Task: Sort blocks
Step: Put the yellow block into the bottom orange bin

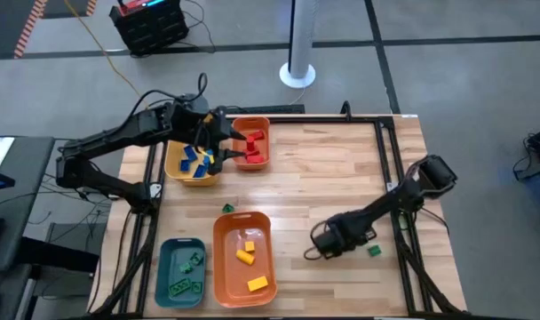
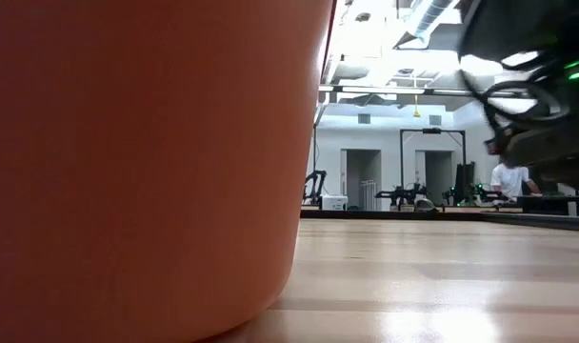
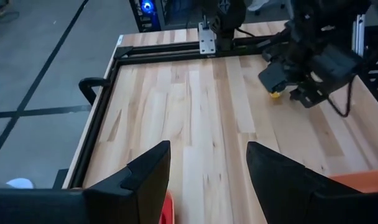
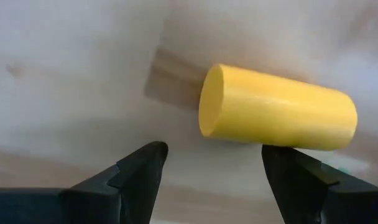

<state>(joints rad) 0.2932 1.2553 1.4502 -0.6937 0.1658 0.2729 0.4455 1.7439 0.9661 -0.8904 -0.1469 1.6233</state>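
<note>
- Left pincer (image 1: 224,142) hangs over the far left corner of the wooden table (image 1: 332,178), between the yellow bin (image 1: 174,169) and the small orange bin (image 1: 263,124); its fingers (image 3: 148,171) stand well apart with nothing between them.
- Blue blocks (image 1: 195,160) lie in the yellow bin just beside that pincer on its outer side; one yellow piece shows among them.
- Red blocks (image 1: 254,148) lie in the small orange bin on its inner side, touching one another.
- Right pincer (image 1: 320,240) is low over the table on the near right, arm stretched down from the right edge. Fingers (image 4: 136,171) spread wide, empty.
- Yellow cylinder block (image 4: 276,109) lies on its side on the table just ahead of the right pincer's fingertips, not between them; the left wrist view shows a yellow bit (image 3: 275,94) under that arm.
- One green block (image 1: 374,251) rests on the table just behind the right pincer, toward the right edge.
- Large orange bin (image 1: 224,267) sits near the right pincer, toward table centre, holding three yellow blocks (image 1: 245,255).
- Teal bin (image 1: 163,276) sits just beside its left side, holding green blocks (image 1: 192,260); another green block (image 1: 227,208) lies on the table at the orange bin's back rim.
- No readable writing or labels on bins, blocks or arms.
- Low view: orange bin wall fills the left; a person (image 2: 510,177) far across the room.
</note>
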